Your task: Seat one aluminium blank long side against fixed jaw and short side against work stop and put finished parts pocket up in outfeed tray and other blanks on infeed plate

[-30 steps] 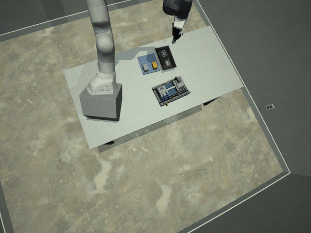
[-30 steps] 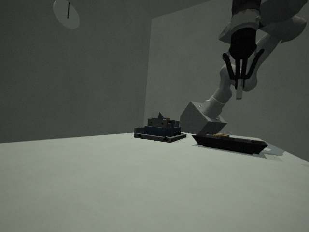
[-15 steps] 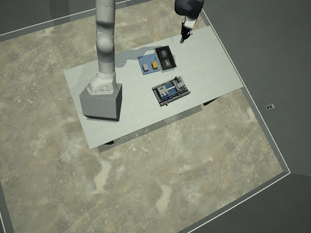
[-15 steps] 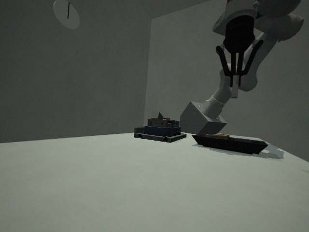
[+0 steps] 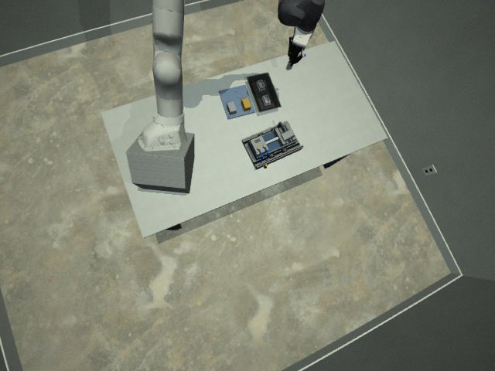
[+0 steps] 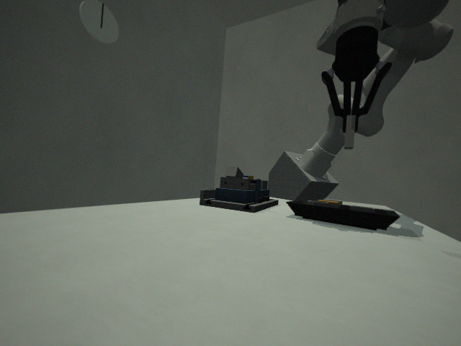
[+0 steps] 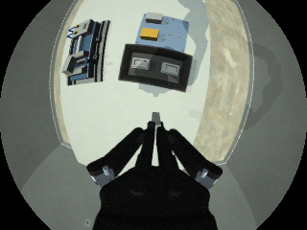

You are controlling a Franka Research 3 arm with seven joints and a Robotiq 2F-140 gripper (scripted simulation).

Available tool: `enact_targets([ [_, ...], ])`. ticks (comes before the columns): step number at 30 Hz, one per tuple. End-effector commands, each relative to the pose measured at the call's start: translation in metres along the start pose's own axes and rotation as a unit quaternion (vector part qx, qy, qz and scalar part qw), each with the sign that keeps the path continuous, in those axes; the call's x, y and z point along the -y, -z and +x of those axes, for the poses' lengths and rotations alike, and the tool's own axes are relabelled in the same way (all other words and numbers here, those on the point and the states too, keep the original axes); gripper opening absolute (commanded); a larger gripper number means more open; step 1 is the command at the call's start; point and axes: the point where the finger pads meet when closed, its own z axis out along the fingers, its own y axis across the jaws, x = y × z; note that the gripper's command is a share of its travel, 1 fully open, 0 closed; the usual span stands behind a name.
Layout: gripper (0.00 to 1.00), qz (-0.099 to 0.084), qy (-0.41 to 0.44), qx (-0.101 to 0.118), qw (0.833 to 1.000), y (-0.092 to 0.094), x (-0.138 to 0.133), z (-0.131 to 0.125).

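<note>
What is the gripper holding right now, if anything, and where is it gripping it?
Nothing. The gripper is shut with its fingers together and nothing between them, up in the air above the table.

Top: high overhead. Exterior: low, table-level, distant. Wrist: looks down. All 3 share vise (image 5: 271, 144).
</note>
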Motion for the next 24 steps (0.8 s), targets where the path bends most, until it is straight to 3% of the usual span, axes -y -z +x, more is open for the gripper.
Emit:
enact_targets([
  [1, 0.0, 0.0, -0.004, -0.001, 1.0, -0.007, -0.001, 0.0],
  [24, 0.0, 0.0, -0.004, -0.001, 1.0, -0.047, -0.001, 0.0],
])
